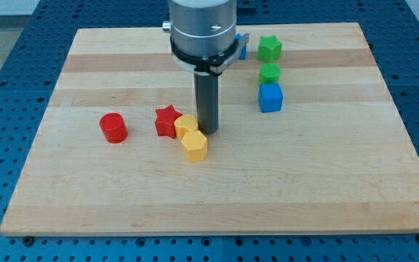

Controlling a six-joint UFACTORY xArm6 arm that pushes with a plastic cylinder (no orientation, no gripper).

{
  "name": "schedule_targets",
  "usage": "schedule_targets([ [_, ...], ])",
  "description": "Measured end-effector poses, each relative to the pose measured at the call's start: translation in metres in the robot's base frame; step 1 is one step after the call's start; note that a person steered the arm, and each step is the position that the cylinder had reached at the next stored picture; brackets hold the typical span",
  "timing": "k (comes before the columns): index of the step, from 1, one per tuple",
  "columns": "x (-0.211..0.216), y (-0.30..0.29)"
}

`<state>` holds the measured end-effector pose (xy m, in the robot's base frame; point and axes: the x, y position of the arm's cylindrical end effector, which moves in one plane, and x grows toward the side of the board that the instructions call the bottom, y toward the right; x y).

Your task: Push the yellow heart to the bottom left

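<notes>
My tip (209, 130), a bare rod with no jaws to open or close, stands just beside the yellow heart (185, 124) at its 3 o'clock. Pushing toward 7 o'clock risks dragging along the yellow hexagon (193, 145) and the red star (167, 121), since both touch the heart.

Pale smooth wood board (122, 211), matt dark rod (207, 102)

You can see the yellow heart (185, 124) lying flat near the middle of the bench (122, 196). It is small and bright yellow. Part of it is hidden, so its shape is hard to see.
</notes>
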<state>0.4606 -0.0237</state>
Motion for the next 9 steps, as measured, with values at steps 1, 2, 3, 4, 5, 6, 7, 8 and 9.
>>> schedule_targets([
  [1, 0.000, -0.015],
  [2, 0.000, -0.033],
  [3, 0.004, -0.049],
  [4, 0.019, -0.059],
  [5, 0.040, -0.065],
  [6, 0.065, -0.065],
  [7, 0.087, -0.065],
  [8, 0.105, -0.067],
  [9, 0.107, -0.072],
])
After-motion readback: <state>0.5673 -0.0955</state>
